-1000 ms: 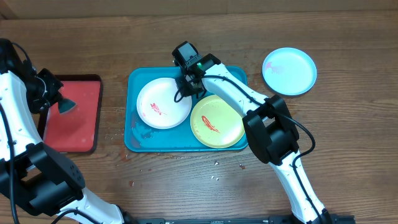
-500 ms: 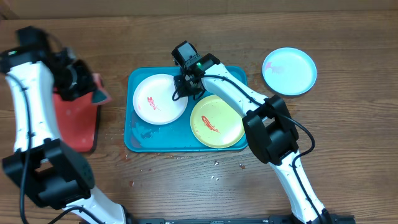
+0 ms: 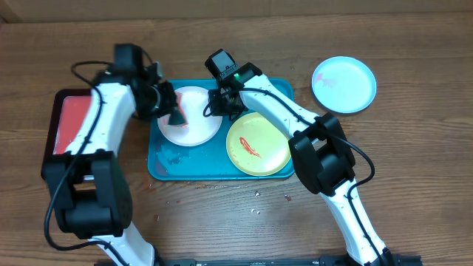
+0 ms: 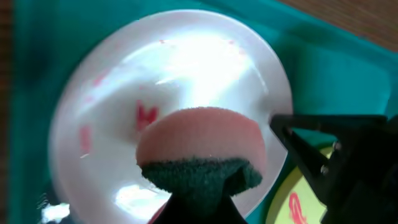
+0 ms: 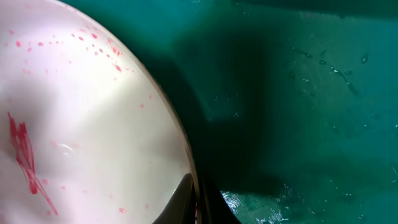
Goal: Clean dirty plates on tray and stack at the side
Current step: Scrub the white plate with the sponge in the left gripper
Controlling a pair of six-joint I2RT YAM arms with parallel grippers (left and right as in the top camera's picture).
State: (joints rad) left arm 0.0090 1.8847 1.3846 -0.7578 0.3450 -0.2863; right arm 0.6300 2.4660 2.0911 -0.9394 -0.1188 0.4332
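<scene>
The white plate (image 3: 191,122) lies at the left of the teal tray (image 3: 222,171), its right rim pinched by my shut right gripper (image 3: 219,104). In the right wrist view the fingers (image 5: 186,202) clamp the plate's edge (image 5: 81,124), which is streaked red, over the wet tray (image 5: 298,93). My left gripper (image 3: 168,106) is shut on a pink sponge (image 3: 178,113) with a dark green pad. In the left wrist view the sponge (image 4: 202,146) sits just over the white plate (image 4: 124,93). The yellow-green plate (image 3: 259,144) lies at the tray's right. The light blue plate (image 3: 344,83) rests on the table at the far right.
A red tray (image 3: 74,125) with a dark rim lies left of the teal tray, under my left arm. Small crumbs dot the wooden table (image 3: 255,203) in front of the teal tray.
My left arm has swung right from the red tray, carrying the sponge over the white plate. The white plate has shifted a little up and left in the right gripper's hold.
</scene>
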